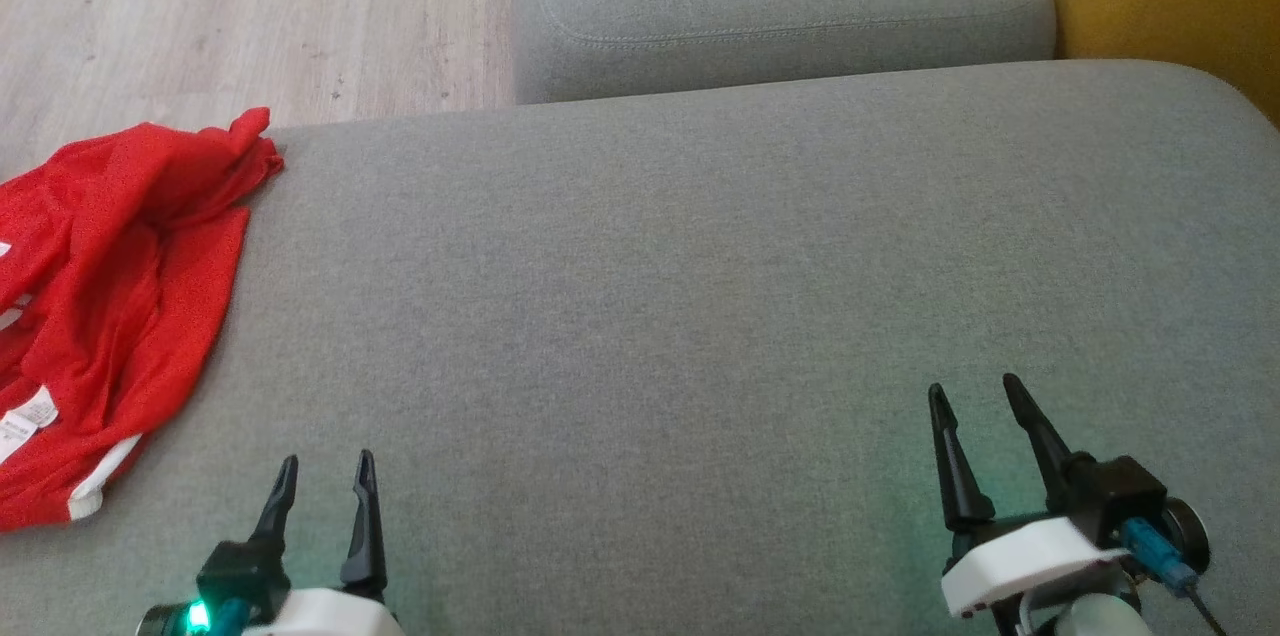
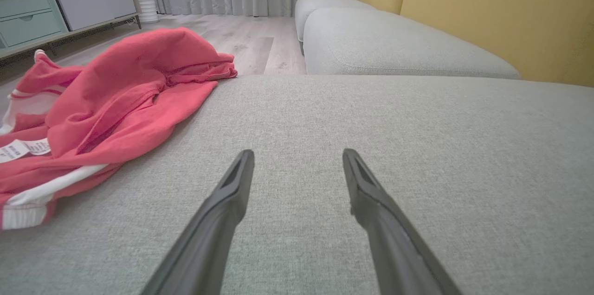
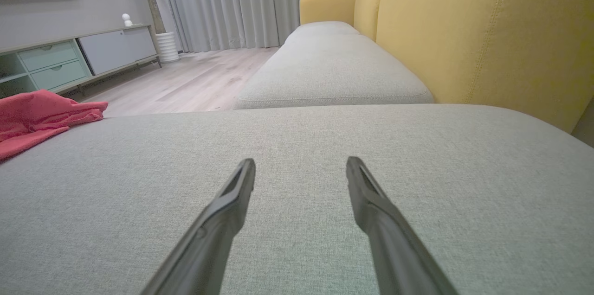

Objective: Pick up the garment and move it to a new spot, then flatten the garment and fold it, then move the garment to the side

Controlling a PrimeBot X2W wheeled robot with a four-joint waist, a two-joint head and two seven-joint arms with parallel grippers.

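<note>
Spread, nothing held: left gripper (image 1: 327,458), right gripper (image 1: 972,384). The garment (image 1: 110,296) is bunched ahead-left of the left gripper, well apart from the right. Judged light, limp; a raised fold should be pinched.

Holds long-fingered dark left gripper (image 1: 328,458) spread and empty, fingers pointing forward; holds long-fingered dark right gripper (image 1: 972,383) likewise.

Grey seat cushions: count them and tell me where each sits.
3: the near cushion holding the red garment, the middle cushion beyond it, the far cushion past that. More may be hidden.
</note>
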